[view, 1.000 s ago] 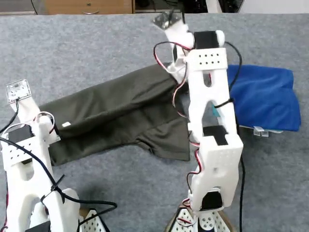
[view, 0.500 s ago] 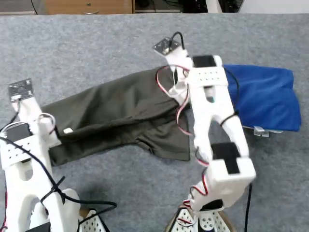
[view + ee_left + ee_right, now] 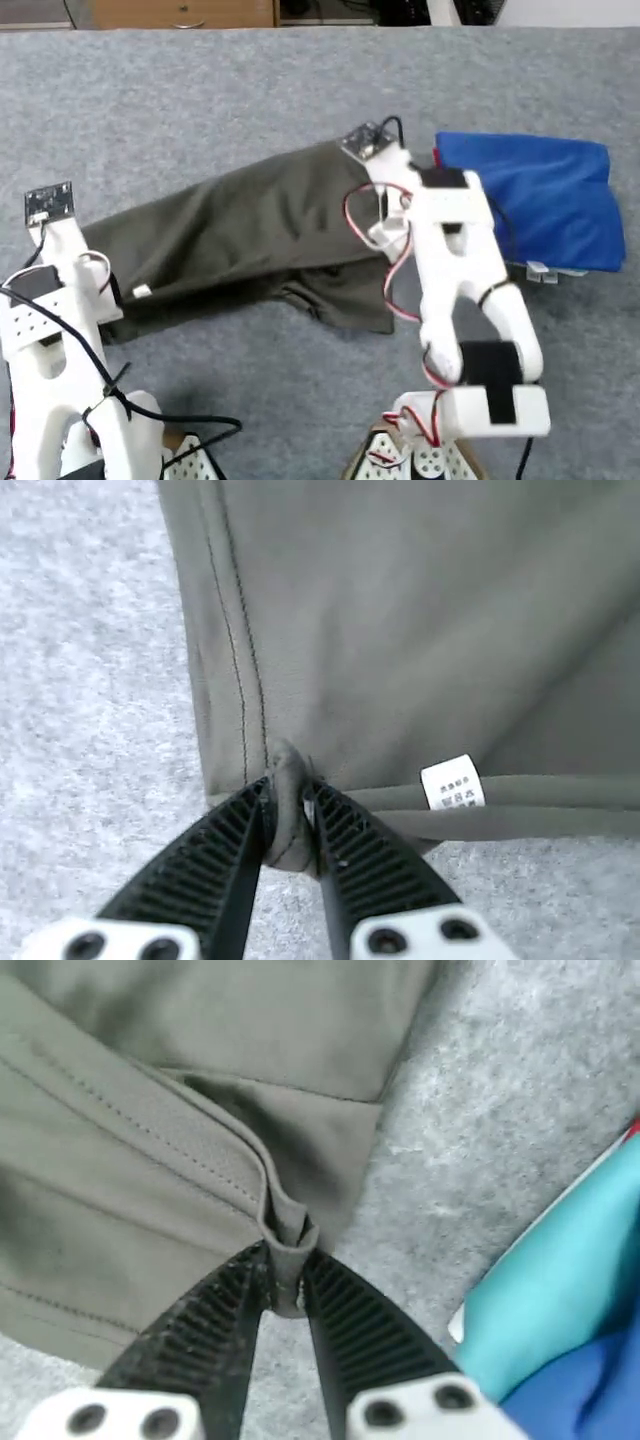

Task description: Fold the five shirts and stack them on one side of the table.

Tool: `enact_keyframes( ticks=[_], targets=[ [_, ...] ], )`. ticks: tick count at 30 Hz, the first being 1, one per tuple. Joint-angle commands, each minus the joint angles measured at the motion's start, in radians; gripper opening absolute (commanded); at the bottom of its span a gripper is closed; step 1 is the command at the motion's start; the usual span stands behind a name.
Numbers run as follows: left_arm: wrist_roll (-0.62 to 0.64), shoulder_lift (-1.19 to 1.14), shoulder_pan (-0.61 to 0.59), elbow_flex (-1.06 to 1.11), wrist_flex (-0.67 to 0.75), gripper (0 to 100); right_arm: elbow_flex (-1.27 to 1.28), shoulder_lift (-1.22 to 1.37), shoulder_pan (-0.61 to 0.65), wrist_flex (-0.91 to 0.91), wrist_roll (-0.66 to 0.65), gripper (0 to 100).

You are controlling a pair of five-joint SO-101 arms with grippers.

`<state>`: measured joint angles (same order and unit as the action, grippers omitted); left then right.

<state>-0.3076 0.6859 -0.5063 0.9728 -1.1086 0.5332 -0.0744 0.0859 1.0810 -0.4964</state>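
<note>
An olive-green shirt (image 3: 250,230) lies folded lengthwise across the middle of the grey table, slanting from lower left to upper right. My left gripper (image 3: 290,825) is shut on a pinch of its hem at the shirt's left end, near a small white label (image 3: 452,782). My right gripper (image 3: 285,1285) is shut on a fold of the same olive shirt (image 3: 150,1130) at its right end. In the high view the left arm (image 3: 55,290) stands at the left edge and the right arm (image 3: 450,250) covers the shirt's right end.
A folded blue shirt (image 3: 545,200) lies at the table's right side, just beyond the right arm, with something teal (image 3: 540,1280) beneath it. A white tag (image 3: 535,270) pokes out at its front edge. Bare grey table (image 3: 200,90) stretches behind and in front of the olive shirt.
The right arm has pulled back toward the near edge, while the left arm has barely moved. The right arm's wrist dropped from the far side to the shirt's right end.
</note>
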Motion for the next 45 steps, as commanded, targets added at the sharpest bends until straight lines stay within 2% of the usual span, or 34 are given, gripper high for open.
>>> enact_keyframes(
  ticks=[1,6,12,14,18,20,25,27,29,31,33,35,38,41,45],
  targets=[
    [-0.011,0.013,-0.011,0.006,0.005,2,0.077,-0.087,-0.010,-0.057,-0.009,0.2],
    [-0.009,0.013,0.038,0.058,0.005,2,0.097,-0.088,-0.010,-0.060,-0.009,0.2],
    [-0.008,0.013,0.035,0.077,-0.005,2,0.101,-0.082,-0.013,-0.089,-0.011,1.1],
    [-0.008,0.013,0.035,0.074,-0.005,5,0.101,-0.085,-0.013,-0.087,-0.011,7.1],
    [-0.006,0.022,0.032,0.038,-0.063,15,0.096,-0.128,-0.013,-0.034,-0.052,27.4],
    [0.025,0.022,0.032,-0.008,-0.118,15,0.096,-0.183,-0.018,-0.002,-0.063,30.0],
    [0.058,0.024,0.018,-0.193,-0.295,15,0.088,-0.343,-0.019,0.041,-0.064,22.4],
    [0.069,0.024,-0.012,-0.318,-0.341,15,0.061,-0.361,-0.010,0.038,-0.058,12.6],
    [0.144,0.013,-0.034,-0.443,-0.341,8,-0.001,-0.328,0.033,0.011,-0.018,0.0],
    [0.227,0.002,-0.035,-0.499,-0.264,1,-0.076,-0.242,0.096,0.003,0.003,4.0],
    [0.278,-0.038,-0.034,-0.470,-0.126,4,-0.174,-0.119,0.166,0.005,0.041,4.1],
    [0.318,-0.122,-0.034,-0.399,0.021,2,-0.271,0.019,0.217,0.006,0.077,1.7],
    [0.331,-0.288,-0.034,-0.322,0.190,2,-0.401,0.231,0.266,0.026,0.109,0.4],
    [0.330,-0.461,-0.043,-0.315,0.279,2,-0.530,0.429,0.289,0.075,0.140,0.4],
    [0.330,-0.641,-0.043,-0.382,0.321,2,-0.685,0.618,0.292,0.135,0.153,0.4]
  ],
)
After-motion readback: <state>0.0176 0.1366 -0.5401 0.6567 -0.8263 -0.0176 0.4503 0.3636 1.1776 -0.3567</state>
